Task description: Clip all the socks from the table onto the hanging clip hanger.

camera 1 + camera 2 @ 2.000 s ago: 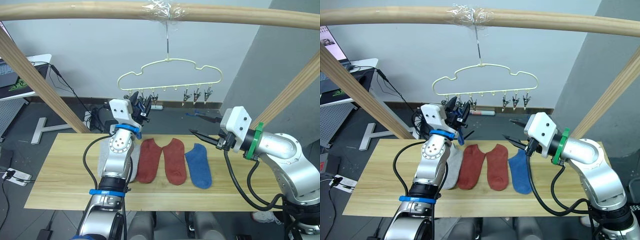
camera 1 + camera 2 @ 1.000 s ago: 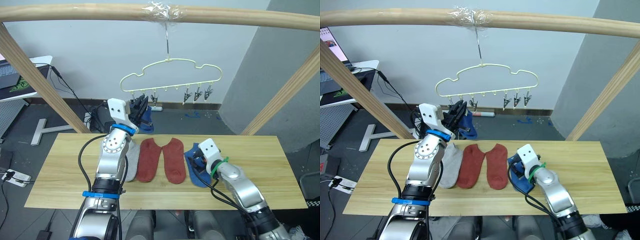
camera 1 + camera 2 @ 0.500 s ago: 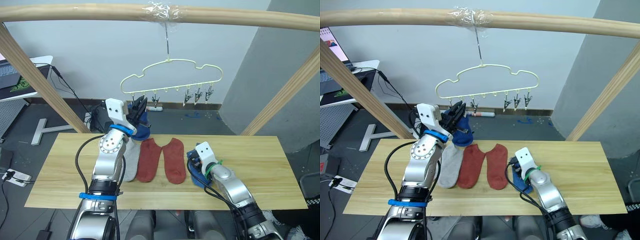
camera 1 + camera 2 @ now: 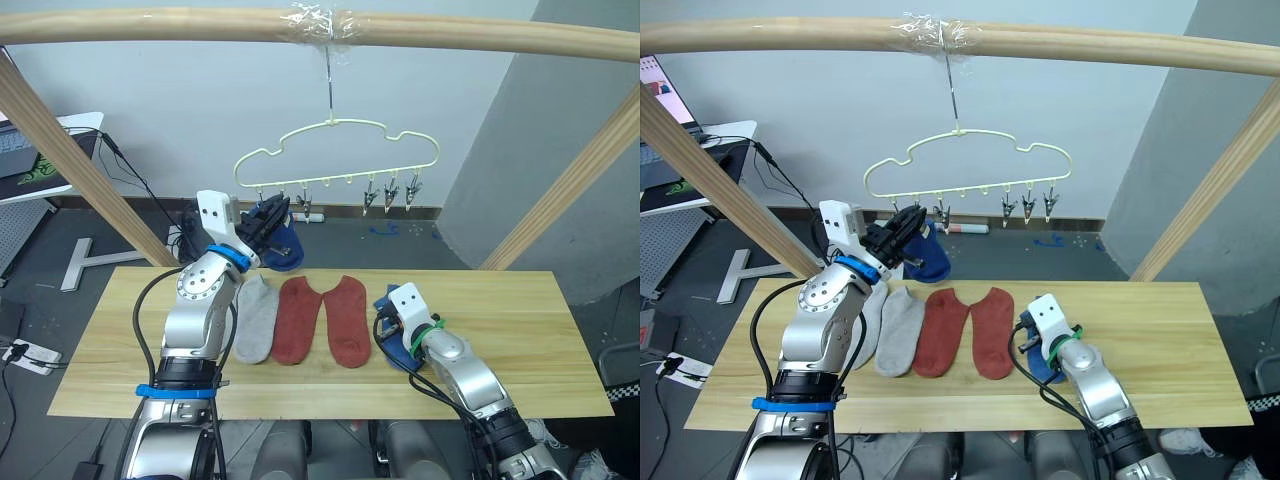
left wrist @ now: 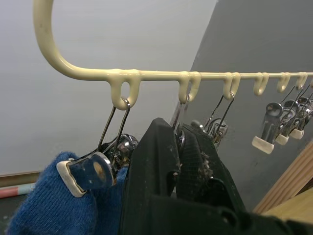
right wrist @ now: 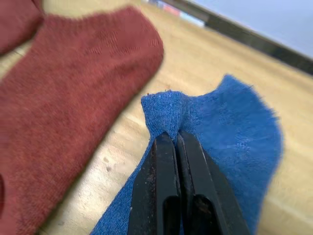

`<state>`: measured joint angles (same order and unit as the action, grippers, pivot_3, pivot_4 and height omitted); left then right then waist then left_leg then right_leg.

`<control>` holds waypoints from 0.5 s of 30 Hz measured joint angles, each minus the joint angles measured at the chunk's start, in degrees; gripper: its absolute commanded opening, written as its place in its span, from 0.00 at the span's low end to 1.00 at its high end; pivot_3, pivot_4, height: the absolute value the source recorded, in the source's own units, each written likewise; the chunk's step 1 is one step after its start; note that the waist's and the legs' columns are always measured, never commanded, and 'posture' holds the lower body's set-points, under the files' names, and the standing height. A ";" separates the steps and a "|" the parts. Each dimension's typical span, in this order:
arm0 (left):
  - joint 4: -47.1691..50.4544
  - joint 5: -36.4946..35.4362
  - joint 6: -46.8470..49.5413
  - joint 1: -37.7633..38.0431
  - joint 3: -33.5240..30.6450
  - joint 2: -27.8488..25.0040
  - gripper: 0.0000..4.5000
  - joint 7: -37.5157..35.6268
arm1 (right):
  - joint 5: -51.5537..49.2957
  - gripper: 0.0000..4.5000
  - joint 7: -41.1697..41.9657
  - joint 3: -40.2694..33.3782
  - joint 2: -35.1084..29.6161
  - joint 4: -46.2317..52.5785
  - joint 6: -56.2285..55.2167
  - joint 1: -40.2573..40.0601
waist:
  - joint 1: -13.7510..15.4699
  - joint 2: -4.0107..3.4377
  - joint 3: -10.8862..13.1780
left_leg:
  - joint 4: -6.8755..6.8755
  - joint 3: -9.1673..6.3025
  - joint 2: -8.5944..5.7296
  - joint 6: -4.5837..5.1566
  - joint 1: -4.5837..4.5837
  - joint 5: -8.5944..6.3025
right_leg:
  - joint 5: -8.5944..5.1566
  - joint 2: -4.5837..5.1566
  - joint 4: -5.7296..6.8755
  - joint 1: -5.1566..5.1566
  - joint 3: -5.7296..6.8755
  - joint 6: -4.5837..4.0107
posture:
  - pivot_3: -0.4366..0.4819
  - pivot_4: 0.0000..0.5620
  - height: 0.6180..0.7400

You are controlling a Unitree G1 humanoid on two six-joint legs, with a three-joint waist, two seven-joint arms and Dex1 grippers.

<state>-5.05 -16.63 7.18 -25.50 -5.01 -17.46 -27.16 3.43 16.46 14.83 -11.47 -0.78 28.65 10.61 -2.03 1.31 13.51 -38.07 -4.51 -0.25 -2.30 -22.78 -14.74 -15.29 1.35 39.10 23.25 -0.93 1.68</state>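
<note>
Light was even and fairly bright, soft and seemingly from overhead, with faint shadows. The tape wrap at twelve o'clock caught small glare. Head views were sharp. The right wrist view blurred beyond its centre; the left wrist view's near foreground was soft.

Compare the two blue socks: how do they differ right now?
The hung blue sock dangles from the leftmost clip of the clip hanger, beside the left hand. The other blue sock lies on the table, a fold pinched up by the shut right hand. Both are the same blue knit.
</note>
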 measured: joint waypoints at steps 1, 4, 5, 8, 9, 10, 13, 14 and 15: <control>0.00 -0.02 0.03 -0.01 0.00 -0.10 0.02 -0.01 | -0.11 0.05 0.46 -0.03 -0.06 1.49 -0.21 -0.31 | 0.00 0.00 0.00 | 0.01 -0.01 0.01 0.00 0.00 0.00 | 0.00 0.00 -0.01 0.00 0.00 0.00 | 0.44 0.40 0.83; 0.00 -0.06 0.04 0.00 0.01 -0.12 0.02 -0.07 | -0.03 0.22 1.77 0.44 -0.89 4.34 -0.26 -0.79 | 0.00 0.00 0.00 | 0.02 -0.02 0.01 0.00 0.01 0.00 | 0.00 0.00 -0.01 0.00 0.01 0.00 | 0.44 0.40 0.83; -0.01 -0.06 0.03 0.01 0.00 -0.18 0.02 -0.14 | 0.08 0.30 2.02 0.54 -1.31 4.94 -0.26 -0.96 | 0.01 0.00 0.00 | 0.01 -0.02 0.01 0.00 0.01 0.00 | 0.00 0.00 -0.01 0.00 0.00 0.00 | 0.44 0.40 0.83; -0.03 -0.06 0.02 0.04 0.00 -0.33 0.02 -0.63 | 0.68 0.53 1.71 0.54 -1.38 5.08 -0.27 -1.04 | 0.00 0.00 0.00 | 0.02 -0.01 0.01 0.00 0.02 0.00 | 0.00 0.00 -0.01 0.00 -0.01 0.00 | 0.44 0.40 0.83; -0.04 -0.06 0.01 0.06 0.00 -0.34 0.02 -0.84 | 0.98 0.61 1.43 0.53 -1.22 4.90 -0.32 -1.01 | 0.00 0.00 0.00 | 0.02 -0.01 0.01 0.00 0.02 0.00 | 0.00 -0.01 -0.01 0.00 0.00 0.00 | 0.44 0.40 0.83; -0.05 -0.05 0.00 0.08 0.00 -0.37 0.02 -0.97 | 1.18 0.69 1.17 0.53 -1.02 4.57 -0.46 -0.88 | 0.00 0.00 0.00 | 0.02 -0.01 0.01 0.00 0.02 0.00 | 0.00 -0.01 -0.01 0.00 0.00 0.00 | 0.44 0.40 0.83; -0.06 -0.05 -0.03 0.10 0.01 -0.40 0.02 -1.06 | 2.03 0.92 0.33 0.50 -0.29 2.59 -0.92 0.04 | -0.01 0.00 0.00 | 0.02 -0.01 0.01 0.00 0.02 0.00 | 0.00 -0.01 -0.01 0.00 -0.02 0.00 | 0.45 0.39 0.83; -0.07 -0.05 -0.04 0.11 0.00 -0.42 0.02 -1.07 | 2.10 0.99 0.01 0.46 0.06 1.88 -1.18 0.42 | -0.01 0.00 0.00 | 0.02 -0.01 0.01 0.00 0.02 0.00 | 0.00 -0.01 -0.01 0.00 -0.02 0.00 | 0.45 0.39 0.83; -0.07 -0.05 -0.06 0.13 0.00 -0.45 0.02 -1.11 | 2.13 1.00 -0.34 0.45 0.56 0.75 -1.37 1.14 | -0.03 0.00 0.00 | 0.02 -0.01 0.01 0.00 0.02 0.00 | 0.00 -0.01 -0.01 0.00 -0.02 0.00 | 0.45 0.39 0.83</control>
<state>-5.12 -16.68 7.13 -25.37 -5.01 -17.90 -28.27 5.55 16.12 15.29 -10.91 -0.03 27.28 11.75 -2.06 1.31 13.51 -38.06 -4.52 -0.24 -2.30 -22.76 -14.74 -15.29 1.34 39.08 23.26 -0.95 1.68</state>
